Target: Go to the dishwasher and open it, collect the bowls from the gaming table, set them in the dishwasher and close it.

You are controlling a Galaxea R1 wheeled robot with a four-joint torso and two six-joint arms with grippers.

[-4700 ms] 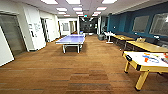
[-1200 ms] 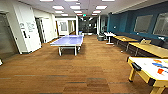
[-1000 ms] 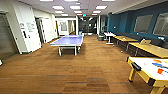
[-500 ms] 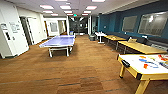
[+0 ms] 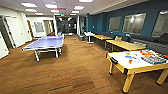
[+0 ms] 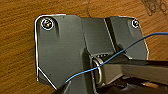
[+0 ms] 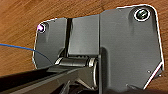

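Both wrist views look down at the wooden floor (image 6: pixel 17 37) past the robot's own dark plate, and a thin blue cable (image 6: pixel 117 53) crosses it. Whether the left gripper and the right gripper are released or clenched, I cannot tell. In the head view the gaming table (image 5: pixel 125 63), with white top and yellow legs, stands nearest. On its top lie a small orange thing (image 5: pixel 130 61), a small blue thing (image 5: pixel 128 56) and a flat colourful box (image 5: pixel 152 59), all too blurred to name surely. Behind the gaming table two yellow wooden tables (image 5: pixel 125 45) follow along the dark blue wall (image 5: pixel 100 23). Well apart from the gaming table, across the open floor, stands a blue table-tennis table (image 5: pixel 45 42). Farthest from the gaming table is a small white table (image 5: pixel 89 33).
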